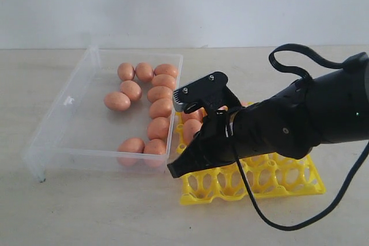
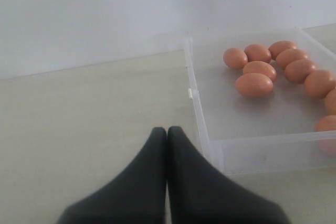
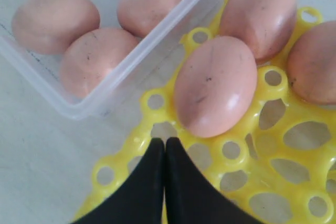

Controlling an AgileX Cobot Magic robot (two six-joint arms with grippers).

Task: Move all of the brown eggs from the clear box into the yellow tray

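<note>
Several brown eggs (image 1: 161, 108) lie in the clear box (image 1: 57, 113), most along its right wall. The yellow tray (image 1: 230, 191) sits right of the box, largely covered by my right arm. Three eggs show in the tray's cups, the nearest one (image 3: 215, 85) just beyond my right gripper (image 3: 165, 142). That gripper is shut and empty, and hangs low over the tray's corner (image 3: 121, 166) nearest the box (image 3: 105, 98). My left gripper (image 2: 167, 131) is shut and empty over bare table, beside the box's outer corner (image 2: 215, 153). The left arm does not show in the exterior view.
A pale wall (image 1: 184, 4) runs behind the light table (image 1: 86, 211). A black cable (image 1: 300, 56) loops above the right arm, and another (image 1: 271, 214) trails over the tray's front edge onto the table.
</note>
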